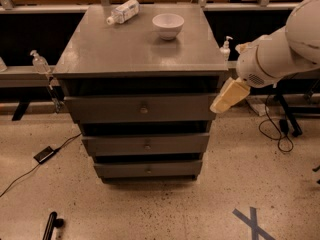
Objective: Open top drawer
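top drawer (115, 109): uppermost of three grey fronts in the cabinet, with a small round knob (144, 109) at its middle; what it holds is hidden.
pump bottle (39, 62): upright on the ledge left of the cabinet.
cabinet top (125, 54): grey slab carrying a bottle and a bowl.
plastic bottle (123, 11): on its side at the back left, cap pointing left; contents i cannot tell.
bowl (168, 25): white, upright, just right of the bottle.
lower drawers (146, 145): two shorter fronts beneath.
gripper (229, 95): pale, by the right end of the top drawer's front; open or closed, i cannot tell.
arm (275, 54): white, reaching in from the right.
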Action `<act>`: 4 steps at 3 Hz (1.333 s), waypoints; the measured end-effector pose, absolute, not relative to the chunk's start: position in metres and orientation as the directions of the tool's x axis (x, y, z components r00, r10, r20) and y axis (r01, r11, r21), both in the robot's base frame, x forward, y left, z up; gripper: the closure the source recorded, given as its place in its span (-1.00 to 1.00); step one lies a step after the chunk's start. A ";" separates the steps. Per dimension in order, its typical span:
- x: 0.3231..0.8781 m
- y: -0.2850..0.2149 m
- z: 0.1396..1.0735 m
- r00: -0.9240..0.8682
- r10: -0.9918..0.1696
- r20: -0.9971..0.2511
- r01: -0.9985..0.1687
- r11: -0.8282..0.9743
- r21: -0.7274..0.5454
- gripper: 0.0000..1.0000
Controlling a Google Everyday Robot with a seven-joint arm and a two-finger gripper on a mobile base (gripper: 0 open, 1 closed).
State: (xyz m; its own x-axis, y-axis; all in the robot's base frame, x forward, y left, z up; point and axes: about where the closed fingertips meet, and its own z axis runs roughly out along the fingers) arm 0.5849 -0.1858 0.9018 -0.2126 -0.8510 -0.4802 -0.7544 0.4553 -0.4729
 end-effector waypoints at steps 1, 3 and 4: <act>0.583 -0.164 0.876 -0.148 -0.856 -0.496 -0.787 0.405 -0.465 -1.00; 0.584 -0.112 0.824 0.045 -0.851 -0.523 -0.833 0.257 -0.490 -1.00; 0.599 -0.111 0.803 0.037 -0.876 -0.480 -0.822 0.247 -0.514 -1.00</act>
